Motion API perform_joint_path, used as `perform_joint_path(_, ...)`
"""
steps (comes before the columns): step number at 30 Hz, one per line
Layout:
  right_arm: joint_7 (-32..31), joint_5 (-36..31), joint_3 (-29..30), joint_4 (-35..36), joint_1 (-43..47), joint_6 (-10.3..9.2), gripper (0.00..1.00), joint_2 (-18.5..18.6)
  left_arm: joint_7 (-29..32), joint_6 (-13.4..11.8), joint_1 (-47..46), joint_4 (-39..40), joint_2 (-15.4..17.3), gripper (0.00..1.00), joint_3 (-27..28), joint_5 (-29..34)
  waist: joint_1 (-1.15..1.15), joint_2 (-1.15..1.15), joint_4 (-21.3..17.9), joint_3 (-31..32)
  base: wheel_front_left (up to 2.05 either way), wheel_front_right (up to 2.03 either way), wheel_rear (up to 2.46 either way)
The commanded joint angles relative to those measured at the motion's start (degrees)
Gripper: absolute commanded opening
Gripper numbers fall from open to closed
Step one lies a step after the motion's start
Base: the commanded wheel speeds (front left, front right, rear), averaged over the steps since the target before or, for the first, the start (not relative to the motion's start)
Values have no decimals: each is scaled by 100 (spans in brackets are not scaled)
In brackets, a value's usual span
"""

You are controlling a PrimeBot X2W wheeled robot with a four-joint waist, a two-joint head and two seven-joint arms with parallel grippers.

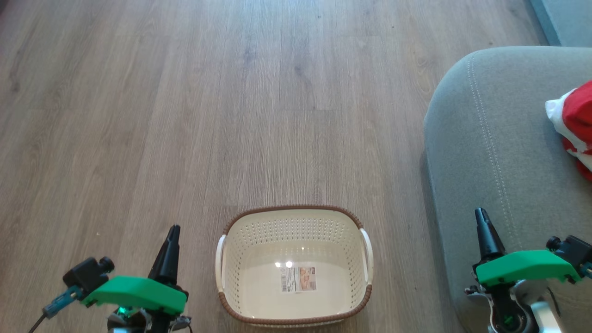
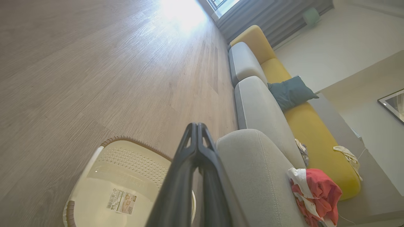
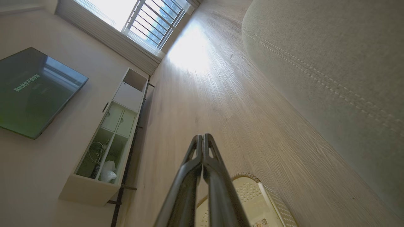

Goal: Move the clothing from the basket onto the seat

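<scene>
On the grey-green seat (image 1: 485, 138), over by the head view's right edge, the red clothing (image 1: 573, 120) with white trim is bunched up in a heap. The cream basket (image 1: 296, 229) is parked on the wooden floor (image 1: 231, 115) near the seat, with its label sticker (image 1: 298, 279) showing on the bottom. The left gripper (image 1: 174, 230) and the right gripper (image 1: 481, 213) are both seen pressed together with nothing pinched, one either side of the basket.

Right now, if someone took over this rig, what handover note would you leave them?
Left pincer: shut, empty, left of the basket.
Right pincer: shut, empty, by the seat edge.
Basket: on the floor, holds nothing but its label sticker.
Clothing: red heap lying on the seat.
Done: basket emptied. Left: seemingly nothing; I cannot count the garments in the heap.
</scene>
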State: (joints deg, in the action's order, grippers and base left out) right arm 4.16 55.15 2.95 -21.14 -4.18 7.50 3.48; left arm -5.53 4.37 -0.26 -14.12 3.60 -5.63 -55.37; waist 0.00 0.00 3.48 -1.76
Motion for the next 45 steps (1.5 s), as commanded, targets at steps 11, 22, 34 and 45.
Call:
perform_joint_path(11, -202, 727, 34, 305, -214, -1, 0, -19, 193, 82, -385, 125, 77, 0, 280, -753, 0, 0, -62, 28, 0, 0, 0)
perform_joint_path(22, -386, 1361, 104, 392, -211, -1, 0, -28, 371, 131, -425, 102, 79, 0, 433, -1417, 0, 0, -123, 56, 0, 0, 0)
perform_joint_path(34, -572, 1999, 173, 479, -208, -1, 0, -37, 553, 180, -466, 78, 78, 0, 590, -2080, 0, 0, -184, 84, 0, 0, 0)
perform_joint_path(45, -757, 2637, 243, 567, -205, -1, 0, -45, 737, 230, -507, 55, 75, 0, 751, -2741, 0, 0, -245, 111, 0, 0, 0)
